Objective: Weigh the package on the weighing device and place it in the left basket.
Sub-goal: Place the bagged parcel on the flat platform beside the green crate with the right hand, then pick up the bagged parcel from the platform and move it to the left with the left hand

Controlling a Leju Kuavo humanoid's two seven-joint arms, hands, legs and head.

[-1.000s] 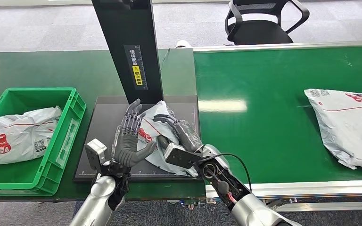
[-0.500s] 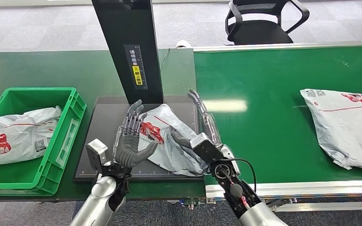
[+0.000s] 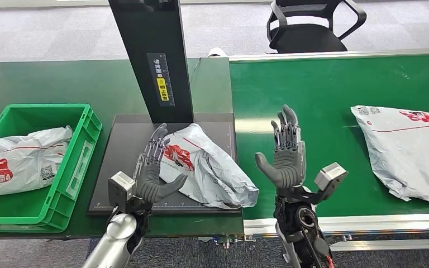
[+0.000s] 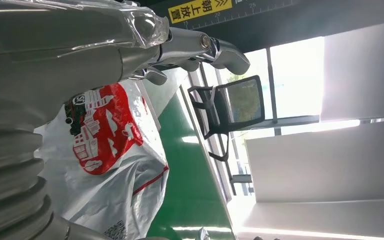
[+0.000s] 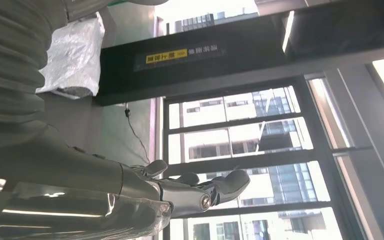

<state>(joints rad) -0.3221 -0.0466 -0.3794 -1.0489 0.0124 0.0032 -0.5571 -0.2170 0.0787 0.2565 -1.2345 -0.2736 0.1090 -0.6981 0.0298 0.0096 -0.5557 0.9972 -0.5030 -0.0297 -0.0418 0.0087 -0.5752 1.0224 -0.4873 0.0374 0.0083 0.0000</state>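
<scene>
Head view. We logged the package (image 3: 212,167) lying flat on the dark scale plate (image 3: 124,146), at the foot of the black post (image 3: 152,56). It was a grey plastic mailer, crumpled, with a red printed mark near its left end. Our left hand (image 3: 152,170) stood beside that end, fingers extended and apart, thumb against the bag's edge, gripping nothing. Our right hand (image 3: 283,153) was raised over the green belt (image 3: 324,84), apart from the package, fingers spread and empty. The green basket (image 3: 84,139) sat to the left of the plate, with another bag (image 3: 17,159) in it. A further bag (image 3: 408,151) lay well apart on the belt.

Step, as we judged it: the weighing stage, package resting on the scale unheld. The next move called for the left hand to close on the near end of the bag and carry it over the basket rim; the slack film would likely sag and slip.

Left wrist view. We noted the red mark and a thin red line on wrinkled, glossy film, with the fingers (image 4: 190,42) straight above it.

Right wrist view. We noted the fingers (image 5: 200,187) extended, nothing between them.
</scene>
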